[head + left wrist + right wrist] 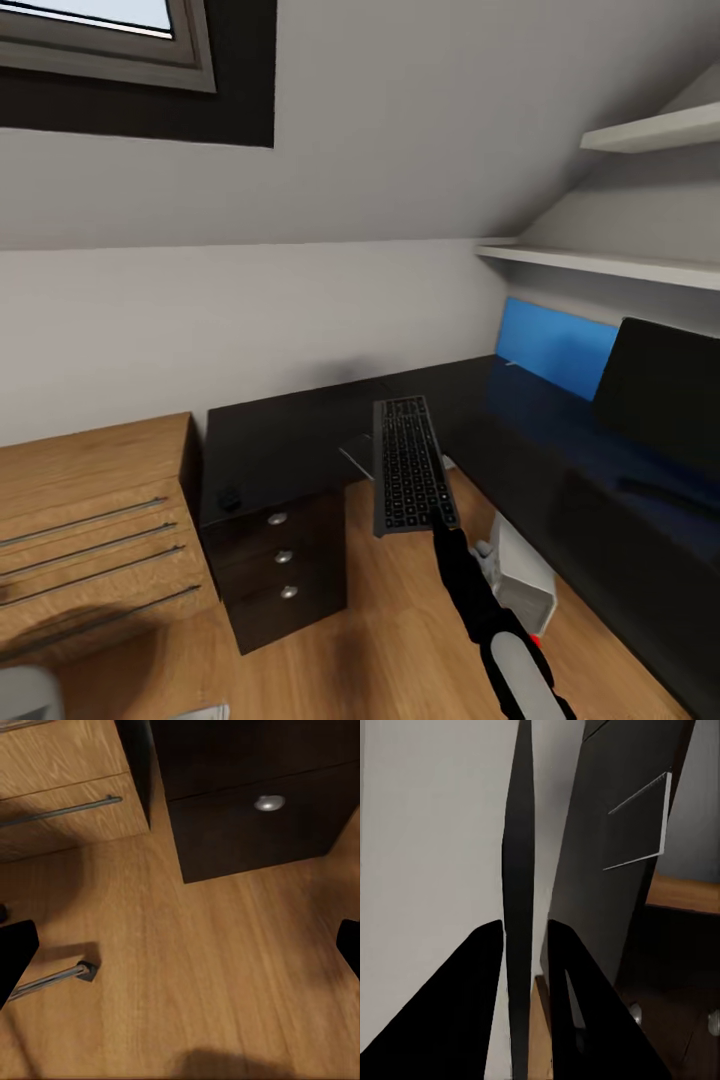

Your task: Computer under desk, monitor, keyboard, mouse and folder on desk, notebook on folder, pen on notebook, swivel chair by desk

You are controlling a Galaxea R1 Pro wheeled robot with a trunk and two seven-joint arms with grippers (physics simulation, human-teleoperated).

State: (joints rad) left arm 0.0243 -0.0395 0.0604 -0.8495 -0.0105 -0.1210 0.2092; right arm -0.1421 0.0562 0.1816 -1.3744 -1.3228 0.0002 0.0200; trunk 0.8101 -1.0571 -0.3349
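Right gripper [525, 945]: clamped on the keyboard [410, 466], lifted above floor beside the desk [290, 440].
Left gripper [180, 945]: fingers wide apart.
Mouse [231, 497]: on desk.

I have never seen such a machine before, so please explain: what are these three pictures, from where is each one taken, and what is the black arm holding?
This is a simulated robot with two arms. The big picture comes from a camera on its head, looking down at a black desk in a corner. The right arm reaches forward and its right gripper holds a keyboard by its near end, lifted above the floor and not yet laid down. On the desk a small black mouse rests, and the monitor stands at the right. A pale computer sits on the floor.

The other two pictures come from cameras near each wrist. The right one looks along its two dark fingers pinching the keyboard edge-on. The left one looks down at wooden floor and a drawer knob; the left gripper is open, holding nothing.
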